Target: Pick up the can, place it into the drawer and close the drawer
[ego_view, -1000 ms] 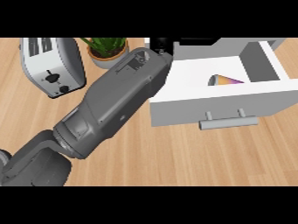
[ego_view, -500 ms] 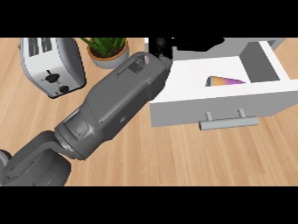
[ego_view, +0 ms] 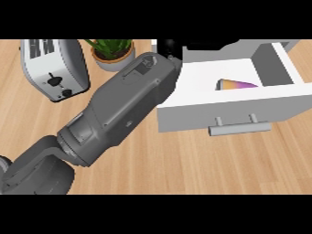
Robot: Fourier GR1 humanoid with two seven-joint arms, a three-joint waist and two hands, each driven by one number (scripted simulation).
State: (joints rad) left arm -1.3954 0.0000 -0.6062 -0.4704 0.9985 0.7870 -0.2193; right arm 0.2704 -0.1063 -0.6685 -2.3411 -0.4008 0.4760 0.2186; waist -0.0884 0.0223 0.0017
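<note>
The can [ego_view: 236, 85], purple and yellow, lies inside the open white drawer [ego_view: 206, 109] near its front wall, only partly visible above that wall. My left forearm [ego_view: 121, 112] reaches from the lower left up to the drawer's far left corner. The black left hand [ego_view: 175, 46] sits at the view's top edge, mostly cut off, above the drawer's back left and apart from the can. The drawer stands pulled out, its grey handle [ego_view: 238, 129] facing me. My right hand does not show.
A silver toaster [ego_view: 53, 67] stands at the upper left of the wooden counter [ego_view: 219, 164]. A potted green plant [ego_view: 113, 52] sits between the toaster and my forearm.
My left hand has slid a little further toward the top edge over the drawer's back. The can and the drawer have stayed put.
</note>
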